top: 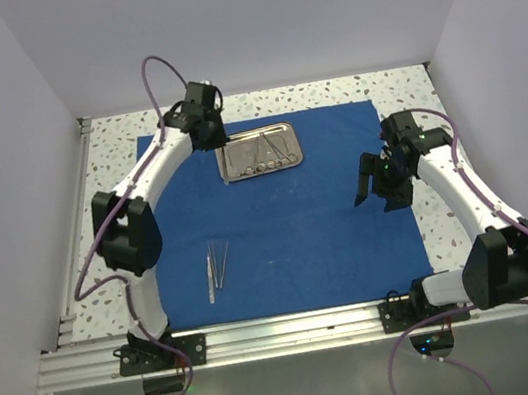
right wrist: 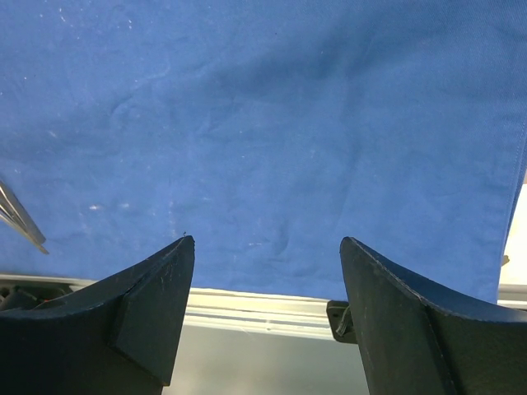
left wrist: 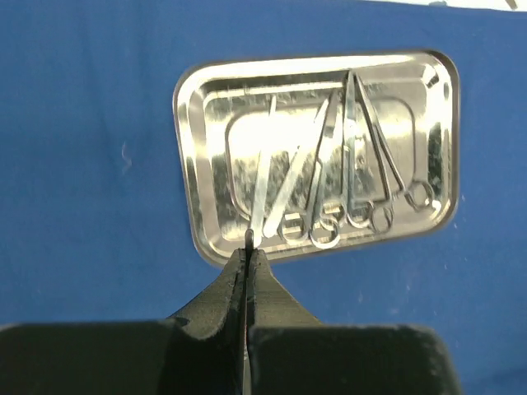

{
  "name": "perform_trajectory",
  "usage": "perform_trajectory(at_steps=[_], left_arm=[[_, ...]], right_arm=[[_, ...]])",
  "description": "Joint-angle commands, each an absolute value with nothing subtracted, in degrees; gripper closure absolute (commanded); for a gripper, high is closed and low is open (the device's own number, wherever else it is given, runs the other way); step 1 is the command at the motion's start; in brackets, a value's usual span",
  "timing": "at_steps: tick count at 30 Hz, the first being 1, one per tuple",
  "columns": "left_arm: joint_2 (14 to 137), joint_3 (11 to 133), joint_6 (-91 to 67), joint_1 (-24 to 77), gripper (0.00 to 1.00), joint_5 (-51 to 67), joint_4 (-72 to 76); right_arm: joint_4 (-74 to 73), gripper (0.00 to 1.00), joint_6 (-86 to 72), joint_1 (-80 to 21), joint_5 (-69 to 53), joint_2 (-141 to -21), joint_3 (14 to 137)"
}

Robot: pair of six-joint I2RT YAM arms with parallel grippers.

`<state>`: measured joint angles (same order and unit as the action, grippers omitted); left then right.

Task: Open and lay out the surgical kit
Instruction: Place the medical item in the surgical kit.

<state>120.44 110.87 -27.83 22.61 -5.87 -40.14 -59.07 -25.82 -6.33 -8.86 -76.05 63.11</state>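
Observation:
The surgical kit's royal-blue cloth [top: 290, 234] lies spread flat on the table. Its steel tray [top: 259, 154] sits at the cloth's far middle and holds several slim instruments, including ring-handled scissors [left wrist: 362, 164]. My left gripper [left wrist: 249, 249] is at the tray's near left rim, shut on the end of a slim steel instrument [left wrist: 262, 177] that hangs lifted from its fingers. Three slim instruments [top: 218, 266] lie side by side on the cloth at the near left. My right gripper [top: 371, 180] hovers open over the cloth's right side with nothing between its fingers [right wrist: 165, 288].
Speckled tabletop [top: 419, 90] borders the cloth. An aluminium rail [top: 286, 331] runs along the near edge, with both arm bases on it. White walls close in the left, right and back. Instrument tips [right wrist: 20, 218] show at the left of the right wrist view.

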Motion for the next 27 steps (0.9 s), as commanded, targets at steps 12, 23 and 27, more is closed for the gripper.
perform_trajectory(at_steps=[12,23,27], left_arm=[[92.63,62.77,-54.57,42.45,1.00,-11.07,-30.23],[95.80,67.05,-51.33,45.00,0.33,-8.95,-31.81],[95.97,78.18,-44.68,43.95,0.35,-14.05,-37.43]], right_arm=[[-60.03,0.25,-25.58,-7.29,-7.91,-74.09,62.93],[-59.50,0.25,-25.93,-7.21,-6.86,-74.36,62.23],[-60.03,0.25,-26.63,-7.29,-5.19,-73.39,63.10]])
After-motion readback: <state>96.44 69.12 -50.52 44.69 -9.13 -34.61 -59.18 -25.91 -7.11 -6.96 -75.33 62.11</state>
